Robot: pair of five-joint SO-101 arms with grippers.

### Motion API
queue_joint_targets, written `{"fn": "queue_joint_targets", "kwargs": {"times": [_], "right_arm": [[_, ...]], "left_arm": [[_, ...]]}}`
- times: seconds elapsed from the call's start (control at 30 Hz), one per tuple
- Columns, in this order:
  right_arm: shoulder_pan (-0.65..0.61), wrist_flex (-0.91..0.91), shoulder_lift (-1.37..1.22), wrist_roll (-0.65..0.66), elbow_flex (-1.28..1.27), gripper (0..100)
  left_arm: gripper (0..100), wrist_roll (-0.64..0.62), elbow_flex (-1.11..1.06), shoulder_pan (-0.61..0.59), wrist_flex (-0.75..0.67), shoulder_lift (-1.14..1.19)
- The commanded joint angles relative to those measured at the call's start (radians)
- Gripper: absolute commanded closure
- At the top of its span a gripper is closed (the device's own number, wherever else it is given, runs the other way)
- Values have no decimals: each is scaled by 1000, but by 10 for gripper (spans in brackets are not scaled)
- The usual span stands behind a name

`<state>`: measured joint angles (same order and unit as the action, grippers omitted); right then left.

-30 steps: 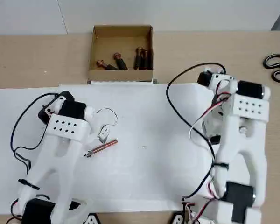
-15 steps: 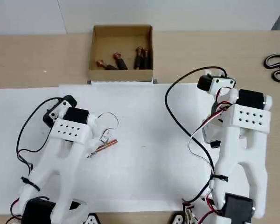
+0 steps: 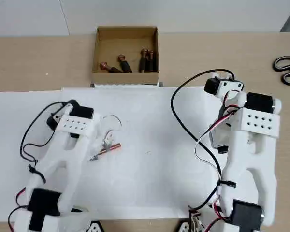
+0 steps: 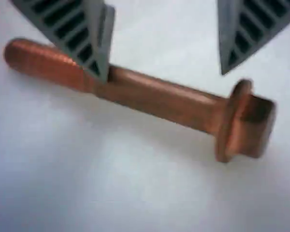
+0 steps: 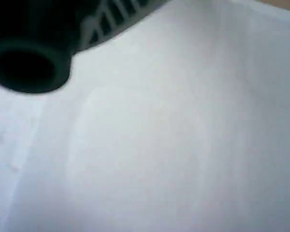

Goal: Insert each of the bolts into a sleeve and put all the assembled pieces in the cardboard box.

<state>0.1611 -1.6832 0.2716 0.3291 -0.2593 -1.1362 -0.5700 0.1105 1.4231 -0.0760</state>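
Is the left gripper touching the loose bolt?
Cannot tell. Left wrist view: the open left gripper has one fingertip overlapping the bolt, but contact or a hover above it is unclear.

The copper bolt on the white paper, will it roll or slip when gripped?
The bolt looks like solid metal, so it is probably stiff and heavy for its size. Its round shaft may roll on the paper or slip in the open left gripper; the flanged head should limit rolling.

A shiny copper-orange metal bolt is gleaming on the plain white paper sheet between the dark grey, black-slotted fingers of the left gripper. A matte black round sleeve is showing dark against the same white, beside a grey ribbed finger.
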Motion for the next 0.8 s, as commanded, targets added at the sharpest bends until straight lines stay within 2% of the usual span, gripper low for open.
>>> {"fn": "queue_joint_targets", "kwargs": {"times": [0.0, 0.37, 0.77], "right_arm": [[12, 7, 44, -9, 3, 995], [10, 12, 41, -11, 3, 995], [10, 13, 41, -6, 3, 995]], "left_arm": [[852, 3, 18, -14, 3, 75], [849, 2, 70, -9, -26, 89], [851, 2, 74, 100, -5, 80]]}}
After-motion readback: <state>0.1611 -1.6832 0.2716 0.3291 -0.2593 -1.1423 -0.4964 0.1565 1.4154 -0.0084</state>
